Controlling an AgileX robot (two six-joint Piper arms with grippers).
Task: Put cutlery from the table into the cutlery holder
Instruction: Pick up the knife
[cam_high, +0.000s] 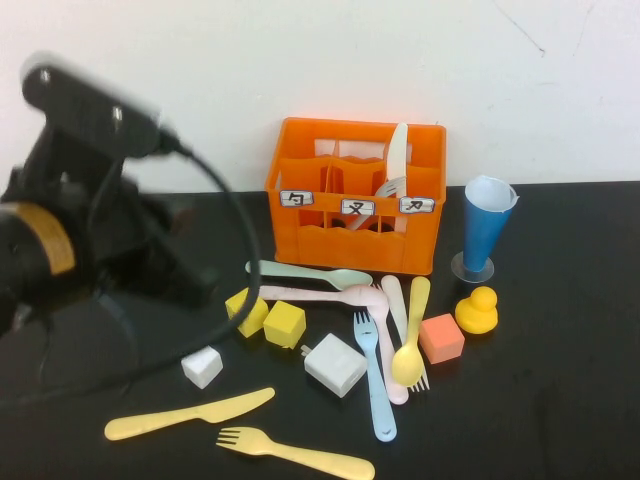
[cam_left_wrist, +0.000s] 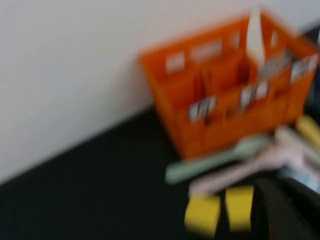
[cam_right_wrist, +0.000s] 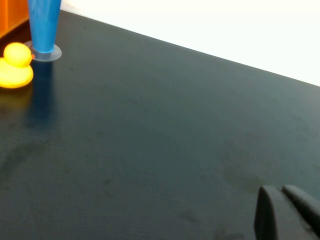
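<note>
The orange cutlery holder (cam_high: 330, 245) stands at the back of the black table (cam_high: 560, 400), with a white knife (cam_high: 397, 155) upright in its right compartment. In front of it lie a mint spoon (cam_high: 310, 272), a pink spoon (cam_high: 320, 294), a yellow spoon (cam_high: 410, 345) and a blue fork (cam_high: 376, 385). A yellow knife (cam_high: 190, 413) and a yellow fork (cam_high: 295, 453) lie near the front. My left gripper (cam_high: 195, 283) hovers left of the cutlery, and it shows blurred in the left wrist view (cam_left_wrist: 285, 210) with the holder (cam_left_wrist: 225, 115). My right gripper (cam_right_wrist: 281, 192) is shut and empty over bare table.
A blue cone cup (cam_high: 487, 225) and a yellow duck (cam_high: 478, 310) stand right of the holder. Yellow foam cubes (cam_high: 285, 324), white cubes (cam_high: 335, 364) and a salmon cube (cam_high: 441, 338) lie among the cutlery. A white wall runs behind the table.
</note>
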